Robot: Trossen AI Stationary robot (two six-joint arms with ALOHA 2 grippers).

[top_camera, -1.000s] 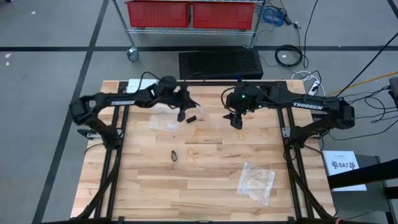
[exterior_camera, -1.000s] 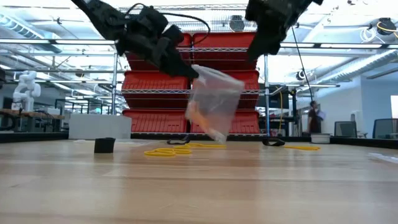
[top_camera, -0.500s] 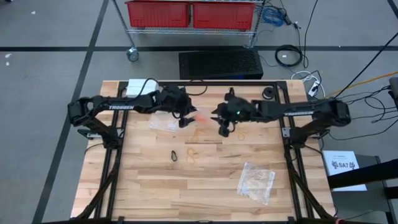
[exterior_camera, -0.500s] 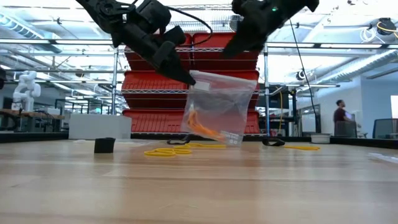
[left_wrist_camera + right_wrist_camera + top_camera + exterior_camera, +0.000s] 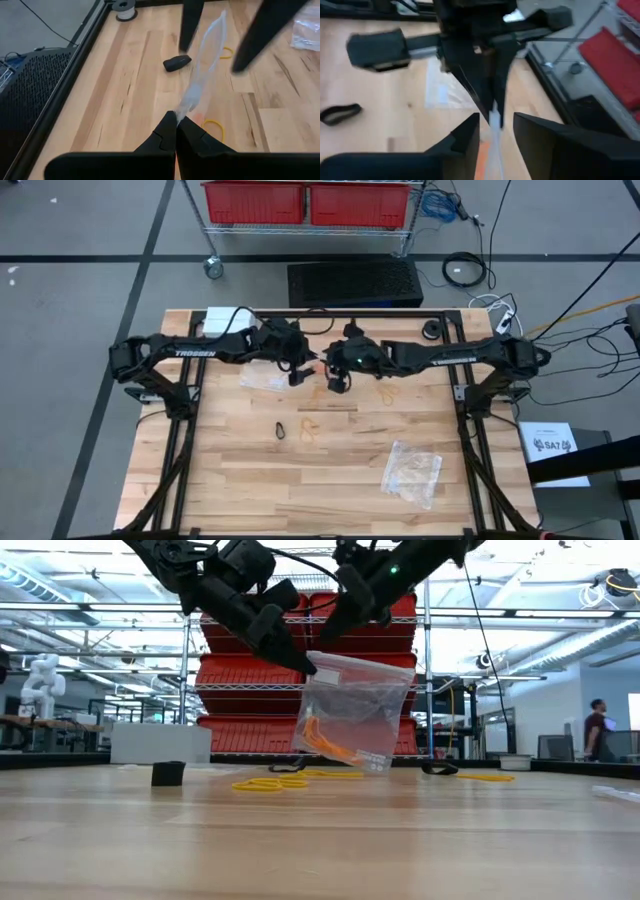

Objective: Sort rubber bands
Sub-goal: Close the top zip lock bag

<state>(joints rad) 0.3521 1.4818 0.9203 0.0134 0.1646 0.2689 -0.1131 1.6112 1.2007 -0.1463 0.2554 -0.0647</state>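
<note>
Clear bag (image 5: 358,710) of orange rubber bands (image 5: 325,743) hanging above table (image 5: 320,840), left gripper (image 5: 300,662) pinched shut on its top corner, right gripper (image 5: 495,131) fingers apart astride bag's rim, yellow bands (image 5: 268,783) on wood

A table (image 5: 330,470) of pale wooden planks is seen, its grain smooth and faintly sheened in the low view. Above the table a clear plastic bag (image 5: 355,710) is held, thin, glossy and creased, with orange-red rubber bands (image 5: 325,743) showing through it, matt in look. On the table below the bag, tan-yellow rubber bands (image 5: 270,783) lie, dull and smooth. Both grippers, the left gripper (image 5: 176,120) and the right gripper (image 5: 496,120), are finished in matt black, probably plastic. Beyond the table, red plastic bins (image 5: 310,202) are carried on a bright metal wire rack (image 5: 212,242).
</note>
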